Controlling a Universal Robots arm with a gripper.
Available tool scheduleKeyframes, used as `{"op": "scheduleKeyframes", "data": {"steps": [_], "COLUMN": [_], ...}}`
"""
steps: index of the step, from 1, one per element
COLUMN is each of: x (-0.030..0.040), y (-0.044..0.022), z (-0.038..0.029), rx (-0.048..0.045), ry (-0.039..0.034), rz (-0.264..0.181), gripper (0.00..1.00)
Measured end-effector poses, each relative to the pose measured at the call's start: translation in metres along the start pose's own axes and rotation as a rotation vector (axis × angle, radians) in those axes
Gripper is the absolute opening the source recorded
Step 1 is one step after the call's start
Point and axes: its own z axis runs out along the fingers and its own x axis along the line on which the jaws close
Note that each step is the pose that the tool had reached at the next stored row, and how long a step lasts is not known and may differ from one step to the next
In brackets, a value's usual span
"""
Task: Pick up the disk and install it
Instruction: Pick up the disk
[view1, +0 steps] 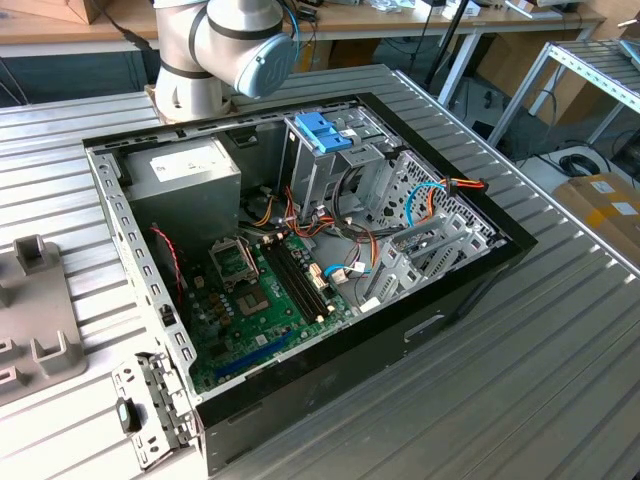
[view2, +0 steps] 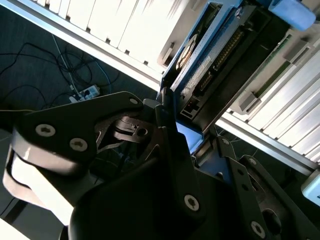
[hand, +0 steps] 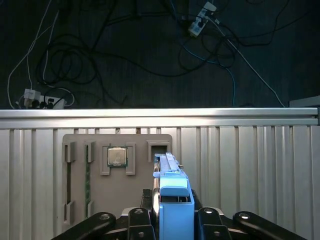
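Note:
The disk (hand: 171, 192) stands edge-on in its light-blue carrier between my gripper's (hand: 172, 217) black fingers, which are shut on it. It hangs over a beige fixture plate (hand: 142, 170) on the ribbed table. In the second wrist view the disk (view2: 207, 67) shows its grey metal side, a label and a connector row, with the blue frame around it and the gripper (view2: 172, 132) clamped on its lower end. The open computer case (view1: 300, 260) lies on the table in the exterior view, with an upright metal drive cage (view1: 335, 165) topped by a blue handle piece (view1: 322, 131).
The fixture plate holds a square processor chip (hand: 117, 156) and narrow slots (hand: 67, 177). Beyond the table's edge rail (hand: 160, 114) the dark floor carries cables and power strips (hand: 42, 100). The arm's base (view1: 215, 50) stands behind the case. Inside the case lie the motherboard (view1: 255, 300) and loose wires.

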Motion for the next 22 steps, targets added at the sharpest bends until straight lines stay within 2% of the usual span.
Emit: {"op": "scheduleKeyframes", "data": {"steps": [22], "x": [-0.0011], "y": [0.0009], "z": [-0.0193], "rx": [0.0000], "ry": [-0.0017], "rz": [0.000], "gripper": [0.37]}}
